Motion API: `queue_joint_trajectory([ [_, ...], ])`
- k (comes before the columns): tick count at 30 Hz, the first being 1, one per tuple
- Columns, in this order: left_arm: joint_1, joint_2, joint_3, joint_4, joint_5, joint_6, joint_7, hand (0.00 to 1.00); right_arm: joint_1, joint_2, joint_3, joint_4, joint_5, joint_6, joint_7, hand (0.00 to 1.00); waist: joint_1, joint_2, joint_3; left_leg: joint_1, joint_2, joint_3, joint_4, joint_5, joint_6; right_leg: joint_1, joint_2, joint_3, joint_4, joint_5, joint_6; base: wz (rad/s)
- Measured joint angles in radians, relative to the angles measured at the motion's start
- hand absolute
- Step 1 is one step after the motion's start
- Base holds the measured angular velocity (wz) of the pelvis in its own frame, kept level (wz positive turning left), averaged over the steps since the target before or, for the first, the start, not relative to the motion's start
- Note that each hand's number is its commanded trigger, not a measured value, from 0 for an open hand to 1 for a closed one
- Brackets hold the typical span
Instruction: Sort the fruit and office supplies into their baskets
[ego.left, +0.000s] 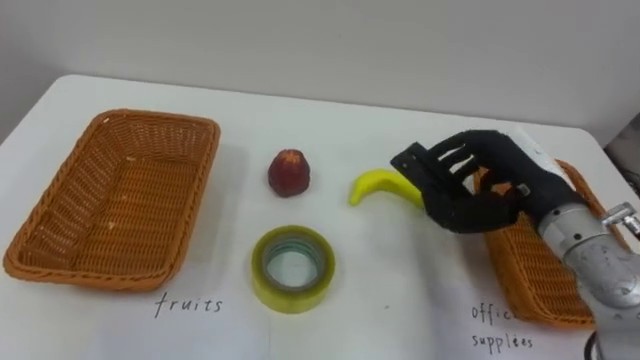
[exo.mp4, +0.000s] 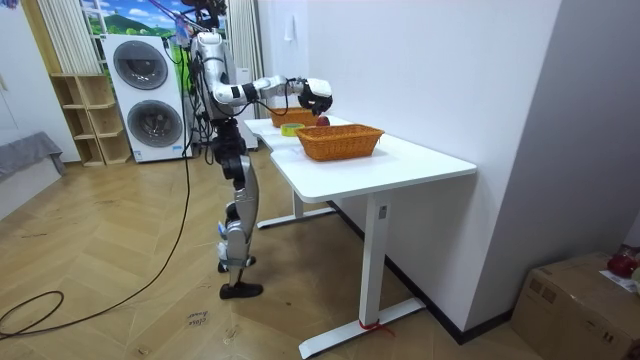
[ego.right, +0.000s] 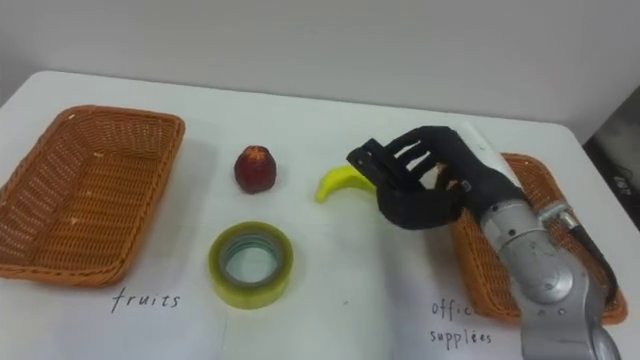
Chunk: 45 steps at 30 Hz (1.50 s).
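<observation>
Scanning from the left, I am seeing the fruit basket (ego.left: 190, 200) sitting empty, then the red fruit (ego.left: 288, 173) and the tape roll (ego.left: 290, 298) lying near mid-table, and the banana (ego.left: 375, 185) lying on the table just right of them. My right hand (ego.left: 480, 185) is hovering over the banana's right end with its fingers (ego.left: 420, 165) closed on a black object. The banana's left tip is poking out beyond the fingertips, while the office basket (ego.left: 530, 275) is sitting under the wrist. I am judging this a carry of the black object to the office basket. I should be moving right over the office basket, keeping my grip on the object so it is not pivoting.
</observation>
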Motion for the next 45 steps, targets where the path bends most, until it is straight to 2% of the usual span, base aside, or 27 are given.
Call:
queue_joint_trajectory([
  [8, 0.024, -0.023, 0.038, 0.006, -0.005, 0.001, 0.005, 0.0, 0.0, -0.002, -0.055, 0.002, 0.108, -0.009, -0.127, 1.0, -0.008, 0.007, 0.0014, 0.0, 0.001, 0.003, 0.0, 0.0, 0.0, -0.002, 0.001, 0.003, -0.001, 0.0, 0.0, -0.01],
  [11, 0.028, -0.031, 0.058, 0.006, -0.007, 0.001, 0.005, 0.0, 0.0, -0.003, -0.071, 0.005, 0.127, -0.017, -0.153, 1.0, -0.021, 0.008, 0.001, 0.0, 0.001, 0.003, 0.0, 0.0, 0.0, -0.001, 0.001, 0.003, -0.002, 0.0, 0.0, 0.01],
  [18, 0.03, -0.029, 0.079, 0.006, -0.007, 0.001, 0.003, 0.0, 0.0, -0.038, -0.094, 0.049, 0.136, -0.024, -0.253, 1.0, -0.033, 0.002, -0.0021, 0.002, 0.001, 0.005, 0.0, 0.0, 0.0, -0.001, 0.002, 0.005, -0.001, 0.0, 0.0, 0.0],
  [28, 0.037, -0.028, 0.078, 0.013, -0.007, 0.001, 0.002, 0.0, 0.001, -0.046, -0.1, 0.092, 0.181, -0.032, -0.306, 1.0, -0.054, -0.01, -0.0017, 0.001, 0.001, 0.004, -0.001, 0.0, 0.0, 0.0, 0.001, 0.0, -0.001, 0.0, 0.0, 0.0],
  [33, 0.039, -0.028, 0.077, 0.005, -0.007, 0.001, 0.001, 0.0, 0.001, -0.046, -0.122, 0.128, 0.201, -0.032, -0.336, 1.0, -0.054, -0.012, -0.0028, 0.0, 0.001, 0.004, -0.002, 0.0, 0.0, -0.002, 0.001, -0.002, -0.001, 0.0, 0.0, 0.0],
  [45, 0.038, -0.03, 0.077, 0.002, -0.007, 0.001, 0.003, 0.0, 0.007, -0.046, -0.123, 0.17, 0.247, -0.032, -0.374, 1.0, -0.055, -0.001, -0.0049, 0.0, 0.002, 0.003, -0.001, 0.0, 0.0, -0.003, 0.001, -0.001, -0.001, 0.0, 0.0, 0.0],
])
